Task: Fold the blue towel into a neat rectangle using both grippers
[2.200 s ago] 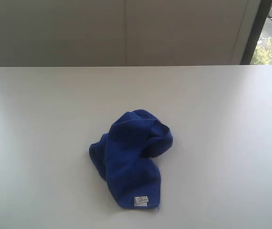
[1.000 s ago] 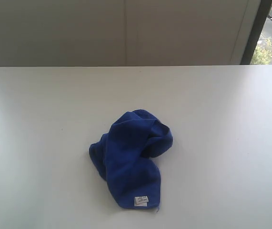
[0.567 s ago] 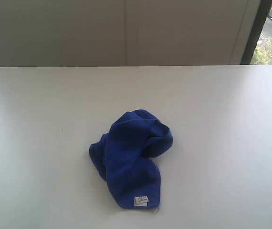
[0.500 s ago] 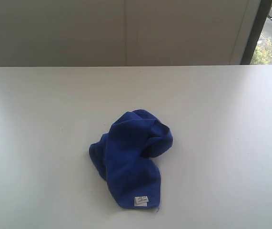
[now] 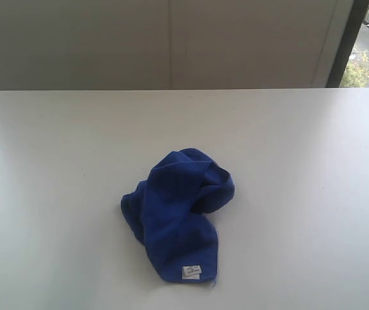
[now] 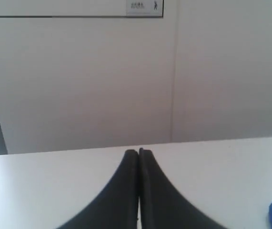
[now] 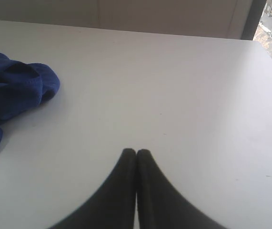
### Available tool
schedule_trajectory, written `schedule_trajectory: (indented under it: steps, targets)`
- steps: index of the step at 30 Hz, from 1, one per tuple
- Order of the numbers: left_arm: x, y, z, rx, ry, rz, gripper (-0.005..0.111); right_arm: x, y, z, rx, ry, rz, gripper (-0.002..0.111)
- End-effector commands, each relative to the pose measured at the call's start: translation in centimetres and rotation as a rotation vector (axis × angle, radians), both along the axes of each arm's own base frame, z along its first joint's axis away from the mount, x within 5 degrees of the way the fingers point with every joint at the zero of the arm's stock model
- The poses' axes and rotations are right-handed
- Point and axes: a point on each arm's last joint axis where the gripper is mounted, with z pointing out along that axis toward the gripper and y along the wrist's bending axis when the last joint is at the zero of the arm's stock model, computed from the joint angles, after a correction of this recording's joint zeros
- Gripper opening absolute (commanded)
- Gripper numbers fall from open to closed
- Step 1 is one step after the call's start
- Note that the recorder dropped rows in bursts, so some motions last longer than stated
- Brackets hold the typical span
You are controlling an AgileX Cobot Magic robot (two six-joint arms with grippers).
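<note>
While the blue towel [image 5: 176,213] lies crumpled on the white table [image 5: 300,161], neither arm shows in the exterior view. It sits a little below the middle of that view, bunched into a rounded heap at its upper right, with a flatter strip running down toward the near edge. A small white label [image 5: 191,272] shows on the lower end of that strip. Nothing touches the cloth. From the left wrist view, the left gripper [image 6: 138,152] has its two black fingers pressed together, tip against tip, holding nothing; it points across bare tabletop toward a pale wall [image 6: 78,86], and only a small patch of the towel shows at the edge of that picture. From the right wrist view, the right gripper [image 7: 136,152] is likewise closed tight and empty, above bare table, well apart from the towel's bunched end. A dark window frame [image 5: 349,42] stands beyond the table's far right corner.
</note>
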Motion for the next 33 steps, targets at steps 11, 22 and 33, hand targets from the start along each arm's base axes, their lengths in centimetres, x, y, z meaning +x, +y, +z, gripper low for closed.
schedule_trajectory:
  steps: [11, 22, 33]
  targets:
    - [10.3, 2.5, -4.1, 0.554, 0.499, 0.269, 0.000, 0.0, 0.0, -0.1, 0.001, -0.009, 0.000, 0.000]
    - [12.1, -4.1, -9.1, 0.901, 0.983, -0.080, 0.000, 0.0, 0.0, -0.1, 0.001, -0.009, 0.000, 0.000]
    - [9.7, -17.9, -6.7, 0.645, 0.986, -0.753, 0.000, 0.0, 0.0, -0.1, 0.001, -0.009, 0.000, 0.000]
